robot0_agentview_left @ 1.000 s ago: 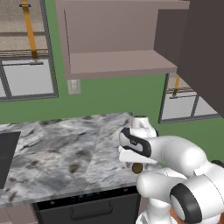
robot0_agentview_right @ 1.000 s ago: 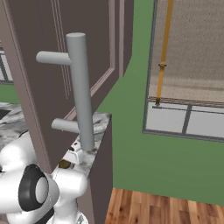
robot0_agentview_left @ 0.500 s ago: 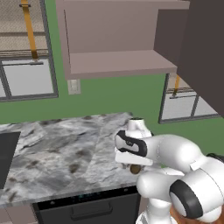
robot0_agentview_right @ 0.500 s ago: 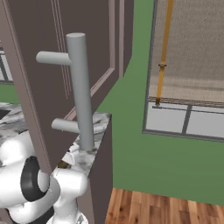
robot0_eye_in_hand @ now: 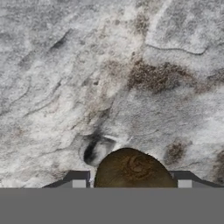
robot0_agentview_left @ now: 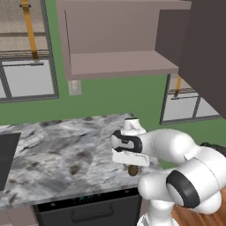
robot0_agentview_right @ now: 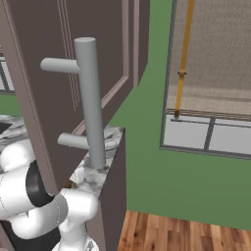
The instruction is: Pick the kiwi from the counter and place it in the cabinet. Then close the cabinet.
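Observation:
The kiwi, a small olive-brown ball, is held just above the marbled counter with a dark finger tip against each of its sides. In the left base view my gripper points straight down near the counter's front right corner, shut on the kiwi that peeks out below the hand. The mauve cabinet hangs above on the wall, its shelf bare and its door swung open to the right. The right base view looks along that door and its grey bar handle.
A dark cooktop lies at the counter's left end. Below the front edge is a dark appliance front. A wall outlet sits under the cabinet. Wire-mesh windows flank the green wall. Wood floor lies to the right.
The hand has moved a little left with the kiwi, and its fingers have stayed closed on the fruit. The kiwi is held just off the counter.

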Tool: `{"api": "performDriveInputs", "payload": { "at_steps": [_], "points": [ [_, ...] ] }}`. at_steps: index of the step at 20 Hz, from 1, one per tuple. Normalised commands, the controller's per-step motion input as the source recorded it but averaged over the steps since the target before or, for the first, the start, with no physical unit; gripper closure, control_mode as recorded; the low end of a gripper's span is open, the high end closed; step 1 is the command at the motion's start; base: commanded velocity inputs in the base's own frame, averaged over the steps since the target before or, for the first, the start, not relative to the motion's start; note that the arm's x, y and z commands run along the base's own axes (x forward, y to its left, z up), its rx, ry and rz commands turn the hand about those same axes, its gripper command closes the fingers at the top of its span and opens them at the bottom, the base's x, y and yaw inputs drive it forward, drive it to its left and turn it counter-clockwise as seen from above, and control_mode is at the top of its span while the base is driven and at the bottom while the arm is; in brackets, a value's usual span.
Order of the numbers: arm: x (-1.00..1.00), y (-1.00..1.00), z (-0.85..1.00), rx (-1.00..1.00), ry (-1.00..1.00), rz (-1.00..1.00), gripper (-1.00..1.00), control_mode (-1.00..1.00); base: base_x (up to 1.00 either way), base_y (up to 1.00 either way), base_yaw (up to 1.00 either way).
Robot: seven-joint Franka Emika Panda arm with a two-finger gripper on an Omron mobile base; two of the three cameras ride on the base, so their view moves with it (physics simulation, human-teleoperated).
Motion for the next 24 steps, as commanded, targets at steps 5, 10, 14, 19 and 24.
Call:
{"api": "performDriveInputs", "payload": {
  "at_steps": [5, 10, 14, 19, 24],
  "points": [
    [-0.33, -0.25, -0.16, 0.00, -0.13, -0.10, 1.00, -1.00, 0.00, 0.00, 0.00],
    [-0.37, -0.31, 0.32, 0.01, -0.51, -0.15, 1.00, -1.00, 0.00, 0.00, 0.00],
    [-0.05, -0.24, 0.96, 0.08, -0.58, -0.22, 1.00, -1.00, 0.00, 0.00, 0.00],
    [0.00, -0.07, 1.00, 0.06, -0.52, -0.24, 1.00, -1.00, 0.00, 0.00, 0.00],
    [-0.11, 0.00, 1.00, -0.02, -0.46, -0.15, 1.00, -1.00, 0.00, 0.00, 0.00]
  ]
}}
